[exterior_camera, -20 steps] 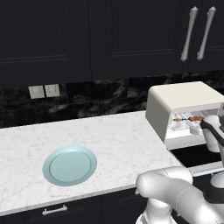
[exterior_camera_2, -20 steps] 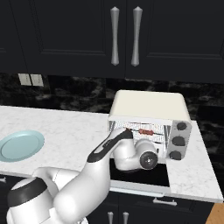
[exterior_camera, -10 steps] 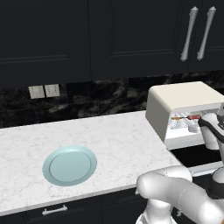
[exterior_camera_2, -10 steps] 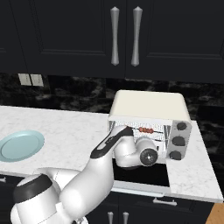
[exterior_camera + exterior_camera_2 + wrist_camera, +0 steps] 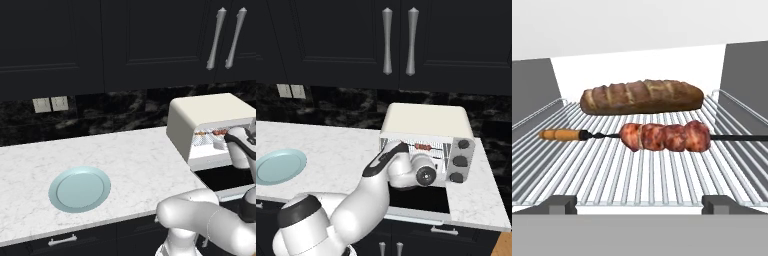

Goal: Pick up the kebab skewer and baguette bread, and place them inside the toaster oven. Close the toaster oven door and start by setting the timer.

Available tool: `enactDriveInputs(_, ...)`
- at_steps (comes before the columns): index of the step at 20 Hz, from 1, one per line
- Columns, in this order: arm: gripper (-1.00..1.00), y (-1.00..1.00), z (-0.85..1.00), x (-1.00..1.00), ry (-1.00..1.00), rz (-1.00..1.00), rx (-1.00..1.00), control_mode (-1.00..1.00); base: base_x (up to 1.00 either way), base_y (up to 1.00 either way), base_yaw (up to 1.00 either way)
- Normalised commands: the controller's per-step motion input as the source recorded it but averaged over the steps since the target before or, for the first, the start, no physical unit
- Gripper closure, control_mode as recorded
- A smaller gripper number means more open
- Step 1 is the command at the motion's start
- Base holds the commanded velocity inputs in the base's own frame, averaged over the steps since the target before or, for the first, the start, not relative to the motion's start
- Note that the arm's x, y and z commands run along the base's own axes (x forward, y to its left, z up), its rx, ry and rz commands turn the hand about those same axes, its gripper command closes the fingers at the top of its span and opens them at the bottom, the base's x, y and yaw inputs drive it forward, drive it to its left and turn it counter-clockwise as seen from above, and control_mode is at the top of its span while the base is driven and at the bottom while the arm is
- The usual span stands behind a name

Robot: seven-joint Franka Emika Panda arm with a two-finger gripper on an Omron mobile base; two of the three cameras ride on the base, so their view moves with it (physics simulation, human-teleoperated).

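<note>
Lying crosswise on the wire rack [image 5: 662,187] inside the toaster oven [image 5: 426,122], the kebab skewer [image 5: 662,136] is sitting just ahead of the tool [image 5: 639,202], whose jaws are standing wide apart and holding nothing. The baguette bread [image 5: 642,96] is lying parallel just behind it, golden-brown and scored. Both are looking settled; the toaster oven door [image 5: 418,199] is hanging open below.

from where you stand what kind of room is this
A rendered kitchen, it seems: a marble counter under dark cabinets, a toaster oven with a loaf and skewer on its rack, and a plate.
</note>
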Motion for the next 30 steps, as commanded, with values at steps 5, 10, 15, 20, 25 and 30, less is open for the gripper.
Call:
enactDriveInputs(5,-1.0,0.0,0.0,0.18,0.0,0.0,0.0,-1.0,0.0,0.0,0.0)
enactDriveInputs(10,-1.0,0.0,0.0,0.19,0.0,0.0,0.0,-1.0,0.0,0.0,0.0)
enactDriveInputs(15,-1.0,0.0,0.0,0.14,0.0,0.0,0.0,-1.0,0.0,0.0,0.0)
enactDriveInputs(20,-1.0,0.0,0.0,0.03,0.0,0.0,0.0,-1.0,0.0,0.0,0.0)
enactDriveInputs(25,-1.0,0.0,0.0,-0.03,0.02,0.0,0.0,-1.0,0.0,0.0,0.0)
enactDriveInputs(30,-1.0,0.0,0.0,-0.24,0.0,0.0,0.0,-1.0,0.0,0.0,0.0)
